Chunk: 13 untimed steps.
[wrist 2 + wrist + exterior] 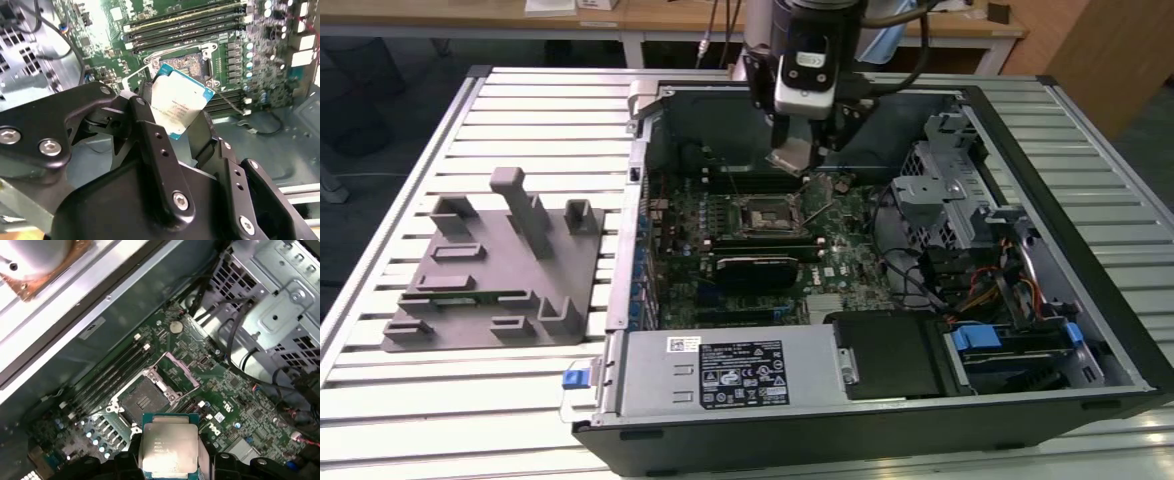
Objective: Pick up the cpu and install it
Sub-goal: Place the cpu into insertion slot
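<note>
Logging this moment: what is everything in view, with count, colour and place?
cpu: one, pale silver top, held over the motherboard, not seated.
socket: one, black-framed, empty, on the motherboard.
motherboard: one, green, on the floor of the case.
computer case: one, black, open, lying on the table.
power supply: one, silver, at the case's near end in the exterior view.
drive cage: one, silver, inside the case at the exterior view's right.
tray: one, grey, moulded, on the table to the exterior view's left of the case.
table: one, pale slatted metal.
gripper: one, black, shut on the cpu.
</note>
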Each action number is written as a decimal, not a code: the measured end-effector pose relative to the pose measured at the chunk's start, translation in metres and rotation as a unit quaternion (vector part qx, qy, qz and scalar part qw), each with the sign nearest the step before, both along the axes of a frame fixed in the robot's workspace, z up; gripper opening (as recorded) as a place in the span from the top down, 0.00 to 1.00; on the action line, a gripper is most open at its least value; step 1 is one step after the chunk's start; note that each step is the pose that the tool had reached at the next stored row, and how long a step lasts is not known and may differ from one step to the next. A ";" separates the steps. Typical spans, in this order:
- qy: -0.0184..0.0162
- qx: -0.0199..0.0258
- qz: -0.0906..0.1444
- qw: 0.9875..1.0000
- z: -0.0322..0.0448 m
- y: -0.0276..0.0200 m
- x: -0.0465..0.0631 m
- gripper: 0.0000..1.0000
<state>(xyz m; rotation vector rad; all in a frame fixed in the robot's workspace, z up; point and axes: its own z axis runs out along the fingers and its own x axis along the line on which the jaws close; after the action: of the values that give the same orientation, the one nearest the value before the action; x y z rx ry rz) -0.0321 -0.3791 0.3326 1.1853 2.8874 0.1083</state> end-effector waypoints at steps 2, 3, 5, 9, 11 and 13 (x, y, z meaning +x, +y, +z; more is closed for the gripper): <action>0.000 0.000 -0.018 1.000 -0.0011 0.0000 0.000 0.47; 0.000 0.000 -0.027 1.000 -0.0016 0.0000 0.000 0.47; 0.000 0.000 -0.045 0.999 -0.0026 0.0000 0.000 0.47; 0.000 0.000 -0.080 0.997 -0.0044 0.0000 0.000 0.47; 0.000 0.000 -0.097 0.995 -0.0052 0.0001 0.000 0.47; 0.000 0.000 -0.113 0.994 -0.0060 0.0001 0.000 0.47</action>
<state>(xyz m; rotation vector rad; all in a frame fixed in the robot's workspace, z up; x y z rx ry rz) -0.0321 -0.3791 0.3266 1.5003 2.7284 0.1039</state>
